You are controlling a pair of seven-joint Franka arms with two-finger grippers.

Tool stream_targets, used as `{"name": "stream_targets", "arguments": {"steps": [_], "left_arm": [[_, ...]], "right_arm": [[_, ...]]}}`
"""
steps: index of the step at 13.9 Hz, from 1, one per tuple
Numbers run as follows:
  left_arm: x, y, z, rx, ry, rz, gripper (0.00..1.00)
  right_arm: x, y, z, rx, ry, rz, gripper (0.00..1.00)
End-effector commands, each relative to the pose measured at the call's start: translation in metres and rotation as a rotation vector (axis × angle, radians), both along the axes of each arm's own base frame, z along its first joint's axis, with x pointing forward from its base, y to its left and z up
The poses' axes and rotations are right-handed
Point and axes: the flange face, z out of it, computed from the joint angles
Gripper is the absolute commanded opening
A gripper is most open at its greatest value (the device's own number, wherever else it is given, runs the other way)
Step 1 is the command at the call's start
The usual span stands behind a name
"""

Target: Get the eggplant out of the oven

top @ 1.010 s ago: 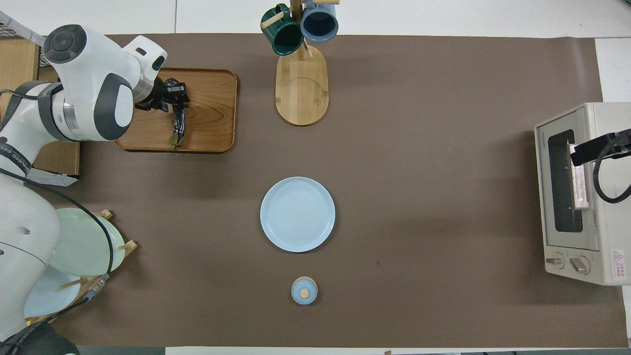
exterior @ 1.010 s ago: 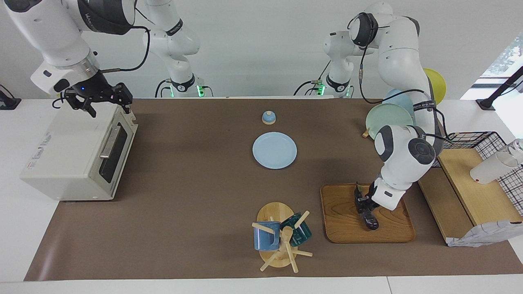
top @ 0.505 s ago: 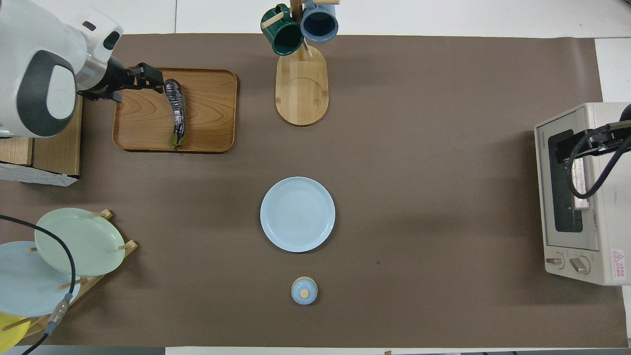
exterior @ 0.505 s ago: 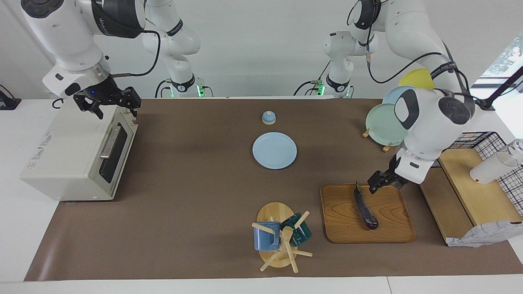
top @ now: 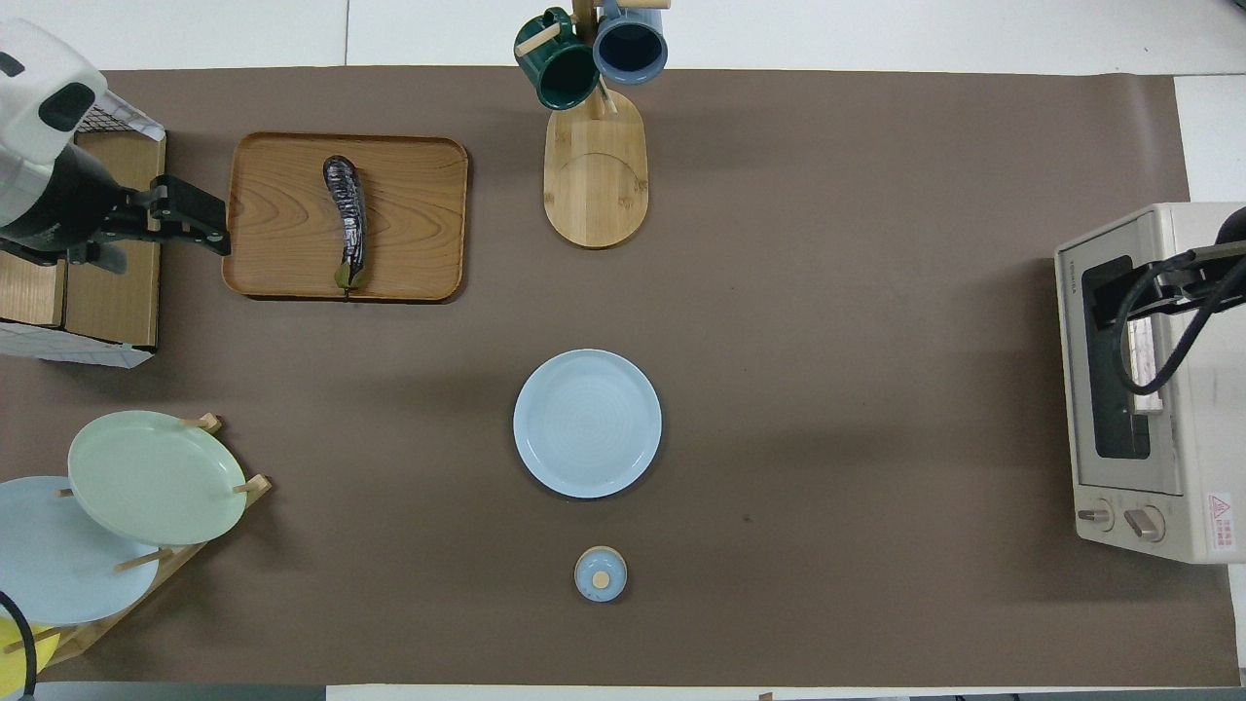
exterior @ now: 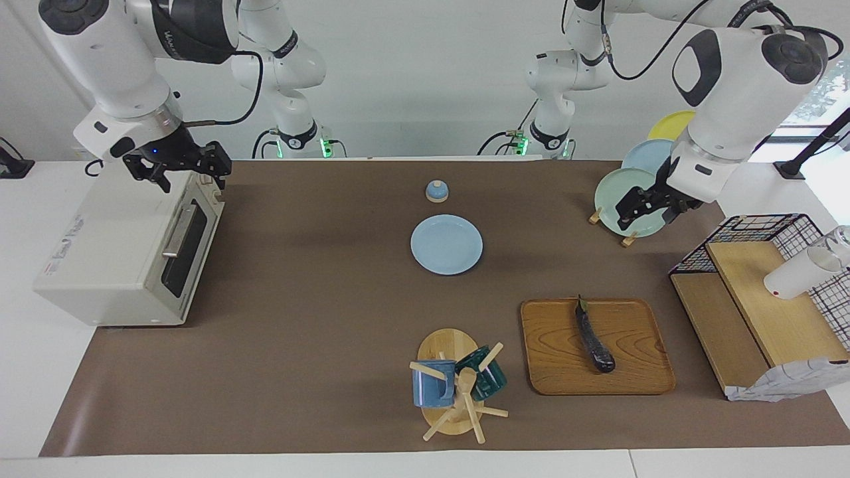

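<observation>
The eggplant (exterior: pixel 594 336) now lies alone on the wooden tray (exterior: pixel 637 378), in the lower right part of the facing view, its green stem end pointing toward the robots. A second ago the left gripper (exterior: pixel 647 207) was down on it; half a second ago it had already let go and was lifting at the tray's edge. Now it hangs high in the right part of that view, in front of the green plate (exterior: pixel 614 189) in the plate rack, with the fingers spread wide and nothing between them. In the overhead view the same left gripper (top: pixel 156 229) shows at the left edge, beside the tray.

The toaster oven (exterior: pixel 119 245) stands at the left of the facing view with its glass door shut. The right gripper (exterior: pixel 179 166) hovers over its top corner nearest the robots, open and empty, and has hardly moved during this second.

To my judgement the task is practically done: the eggplant is out of the oven and put down, well apart from it, and the left arm is only retreating.
</observation>
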Motion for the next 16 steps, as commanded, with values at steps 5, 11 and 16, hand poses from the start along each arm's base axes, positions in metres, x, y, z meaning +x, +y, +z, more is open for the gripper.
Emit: {"name": "stream_targets", "arguments": {"steps": [5,11,16], "left_arm": [[-0.059,-0.002,-0.024,0.035,0.020,-0.059,1.00],[-0.046,0.001,0.001,0.019,0.052,-0.051,1.00],[-0.044,0.002,0.003,0.002,0.036,-0.045,1.00]], "right_arm": [[-0.019,-0.006,-0.006,-0.002,0.003,-0.059,1.00],[-0.011,-0.007,-0.007,0.025,-0.004,-0.070,1.00],[-0.011,-0.027,-0.003,0.025,-0.019,-0.103,1.00]]}}
